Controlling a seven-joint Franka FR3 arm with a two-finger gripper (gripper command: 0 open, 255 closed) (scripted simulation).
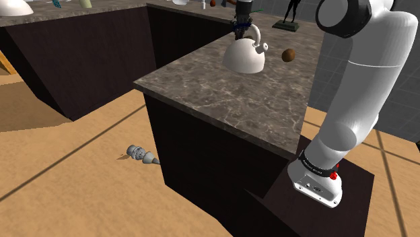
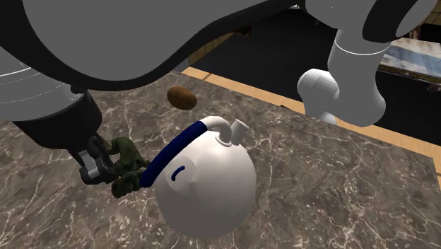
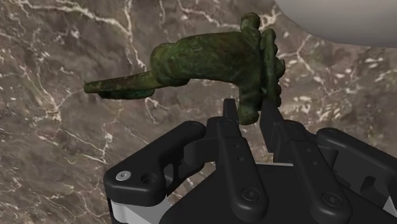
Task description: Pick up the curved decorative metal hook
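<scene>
Here, shoulder view: the white arm reaches over the brown-veined marble counter [image 1: 222, 94]. The all-black two-finger gripper [image 1: 241, 23] hangs just behind the round white kettle [image 1: 243, 57]. A dark greenish scrap at its tip is the curved, green-corroded metal hook [image 1: 243, 29]. A small brown egg-shaped ball [image 1: 288, 54] sits near the kettle. A grey ribbed cone-shaped object [image 1: 141, 155] lies on the tan floor below the counter.

Second exterior view: the gripper [image 2: 97, 164] sits low over the marble counter [image 2: 339, 184], with the hook [image 2: 127, 164] at its fingers, right beside the kettle [image 2: 205, 180] and its dark blue handle. The brown ball [image 2: 182, 97] is behind them.

Wrist view: the gripper [image 3: 250, 112] is closed on the hook [image 3: 210, 60], the fingers clasping its scalloped end while the long tapered shank juts sideways over the marble. Whether it is clear of the counter, cannot tell.
</scene>
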